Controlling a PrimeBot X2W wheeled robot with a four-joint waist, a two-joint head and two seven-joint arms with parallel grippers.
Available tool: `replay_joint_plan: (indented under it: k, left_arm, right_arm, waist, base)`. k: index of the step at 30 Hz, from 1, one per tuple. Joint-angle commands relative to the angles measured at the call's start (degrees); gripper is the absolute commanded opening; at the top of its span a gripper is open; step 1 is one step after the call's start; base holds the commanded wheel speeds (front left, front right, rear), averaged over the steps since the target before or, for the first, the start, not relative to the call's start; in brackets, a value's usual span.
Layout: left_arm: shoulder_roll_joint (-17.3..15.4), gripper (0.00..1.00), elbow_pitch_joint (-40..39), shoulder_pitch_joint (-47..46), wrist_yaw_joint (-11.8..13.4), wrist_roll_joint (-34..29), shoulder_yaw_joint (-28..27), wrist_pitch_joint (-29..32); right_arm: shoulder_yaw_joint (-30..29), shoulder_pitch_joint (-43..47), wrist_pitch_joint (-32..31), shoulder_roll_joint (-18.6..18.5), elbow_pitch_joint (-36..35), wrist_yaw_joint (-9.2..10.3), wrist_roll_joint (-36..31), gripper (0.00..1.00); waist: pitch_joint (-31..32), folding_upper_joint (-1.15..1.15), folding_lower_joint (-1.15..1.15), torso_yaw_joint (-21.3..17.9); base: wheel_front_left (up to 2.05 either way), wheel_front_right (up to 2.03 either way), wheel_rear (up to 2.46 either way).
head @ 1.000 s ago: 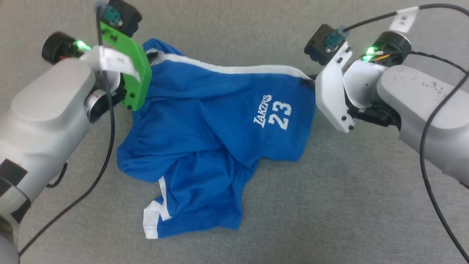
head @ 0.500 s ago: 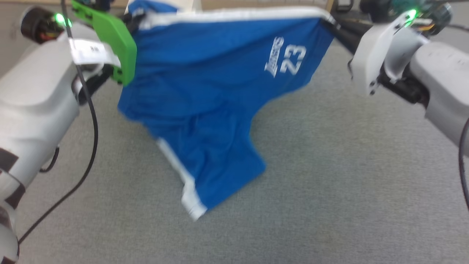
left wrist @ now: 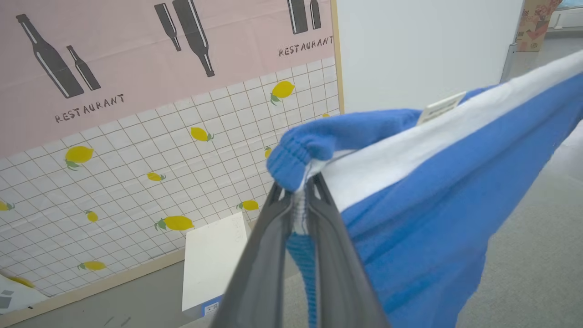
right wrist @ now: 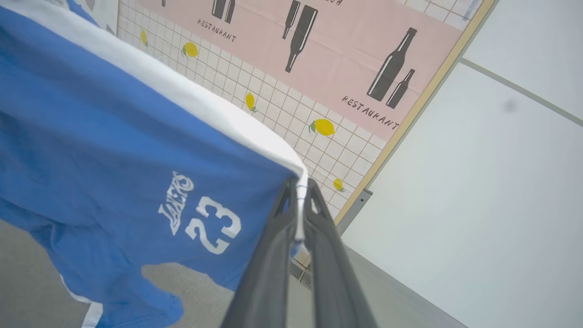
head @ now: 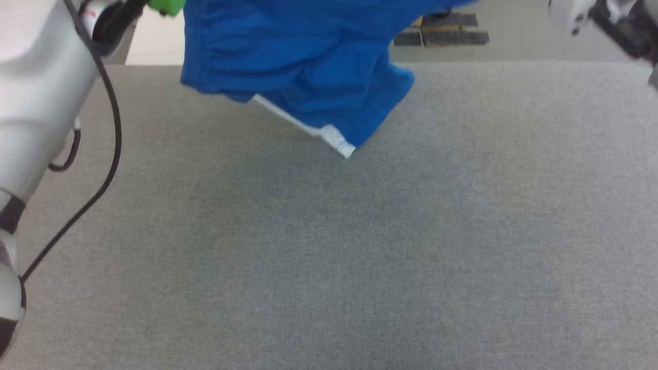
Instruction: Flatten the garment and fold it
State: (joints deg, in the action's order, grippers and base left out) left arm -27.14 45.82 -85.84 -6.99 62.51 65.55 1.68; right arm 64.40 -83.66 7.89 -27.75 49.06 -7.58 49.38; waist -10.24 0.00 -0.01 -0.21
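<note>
The garment [head: 308, 67], royal-blue shorts with white side stripes, hangs in the air over the far edge of the grey table [head: 329, 231], its lowest white-tipped corner just above the surface. My left gripper [left wrist: 298, 193] is shut on the elastic waistband end of the garment [left wrist: 432, 191]. My right gripper [right wrist: 298, 184] is shut on the white-striped corner of the garment [right wrist: 114, 136], beside the white "LAKERS 23" print. The cloth is stretched between the two grippers.
A wall panel [left wrist: 136, 91] with bottle and lemon prints stands behind the table. A white box [left wrist: 212, 259] sits on the floor below it. My left arm and its black cable [head: 103, 128] run along the table's left side.
Both grippers have lifted the garment off the table and high up and away. The head view has shifted, so most of the cloth now leaves its top edge.
</note>
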Motion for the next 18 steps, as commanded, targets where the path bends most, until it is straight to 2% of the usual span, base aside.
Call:
replay_joint_plan:
  k: [1,11,18]
  left_arm:
    - [0.58,0.0,0.64,-1.81,0.49,-0.37,-0.35,-0.32]
    - [5.15,0.0,5.02,-13.95,2.12,-3.67,-2.45,-6.38]
    - [6.57,0.0,8.34,-20.78,2.32,-4.9,-3.89,-10.23]
  right_arm:
    - [-0.58,-1.92,0.81,0.58,1.13,0.09,-0.9,0.0]
    - [-3.69,-16.16,3.8,3.04,9.41,0.09,-8.83,0.0]
    - [-6.47,-23.79,5.15,4.77,14.17,0.09,-11.97,0.0]
  waist:
    - [-3.28,0.0,0.01,-0.57]
    - [-14.72,0.0,0.01,-1.56]
    - [-20.85,0.0,0.01,-2.44]
  base:
    - [0.0,0.0,0.0]
    - [0.0,0.0,0.0]
    - [0.0,0.0,0.0]
